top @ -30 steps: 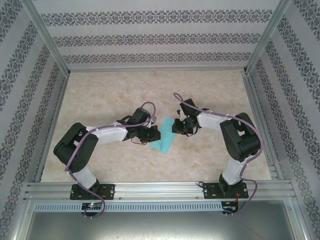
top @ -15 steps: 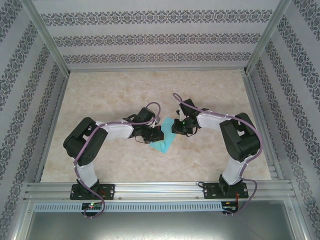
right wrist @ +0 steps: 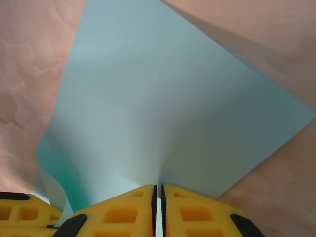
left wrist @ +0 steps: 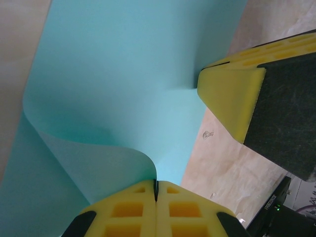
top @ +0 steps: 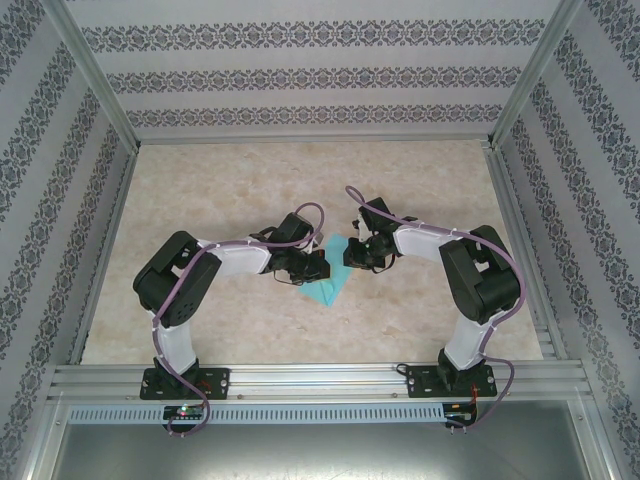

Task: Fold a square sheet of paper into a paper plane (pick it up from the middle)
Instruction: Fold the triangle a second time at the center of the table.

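Note:
The light-cyan square sheet of paper (top: 331, 281) lies under my two grippers on the middle of the table. My left gripper (top: 313, 268) is shut on one edge of the sheet (left wrist: 123, 74), which curls up into its jaws (left wrist: 156, 183). My right gripper (top: 352, 257) is slightly open at the sheet; the sheet (right wrist: 163, 108) spreads away from its jaws (right wrist: 158, 187) in a slanted plane. In the left wrist view one yellow finger of the right gripper (left wrist: 232, 94) touches the paper's far edge. The two grippers stand close together, facing each other.
The beige marbled table (top: 250, 180) is walled by patterned panels on three sides with metal posts at the corners. An aluminium rail (top: 320, 380) carrying both arm bases runs along the near edge.
My left arm has swung to the right, bringing its gripper closer to the right one. The sheet has stayed about as wide between them. The right gripper has hardly moved.

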You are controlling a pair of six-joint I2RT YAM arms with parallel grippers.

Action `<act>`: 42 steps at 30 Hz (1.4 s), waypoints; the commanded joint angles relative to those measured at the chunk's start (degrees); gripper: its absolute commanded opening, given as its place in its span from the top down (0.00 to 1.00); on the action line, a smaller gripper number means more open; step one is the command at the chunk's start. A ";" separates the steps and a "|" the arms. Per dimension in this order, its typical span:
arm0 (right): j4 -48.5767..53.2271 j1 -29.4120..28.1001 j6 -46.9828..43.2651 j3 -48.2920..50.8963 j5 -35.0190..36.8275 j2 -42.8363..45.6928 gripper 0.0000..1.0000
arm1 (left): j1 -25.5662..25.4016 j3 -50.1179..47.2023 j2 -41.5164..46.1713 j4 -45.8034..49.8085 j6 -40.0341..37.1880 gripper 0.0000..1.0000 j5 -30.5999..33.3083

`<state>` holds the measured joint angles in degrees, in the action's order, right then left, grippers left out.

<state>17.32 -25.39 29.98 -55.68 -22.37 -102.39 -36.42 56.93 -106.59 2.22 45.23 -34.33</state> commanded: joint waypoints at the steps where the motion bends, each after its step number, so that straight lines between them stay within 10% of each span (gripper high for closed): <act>1: -0.27 -0.37 -0.81 0.97 -0.83 -0.09 0.87 | -0.93 1.70 -1.76 -0.87 -0.26 0.95 -0.74; 42: 0.35 -0.28 -1.37 1.33 -0.51 0.52 0.87 | -1.54 2.78 -5.75 -2.32 -1.51 0.81 -0.48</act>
<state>16.93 -25.39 29.58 -55.33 -22.52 -102.37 -37.15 59.51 -110.74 1.02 44.99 -35.53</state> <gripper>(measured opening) 0.128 0.177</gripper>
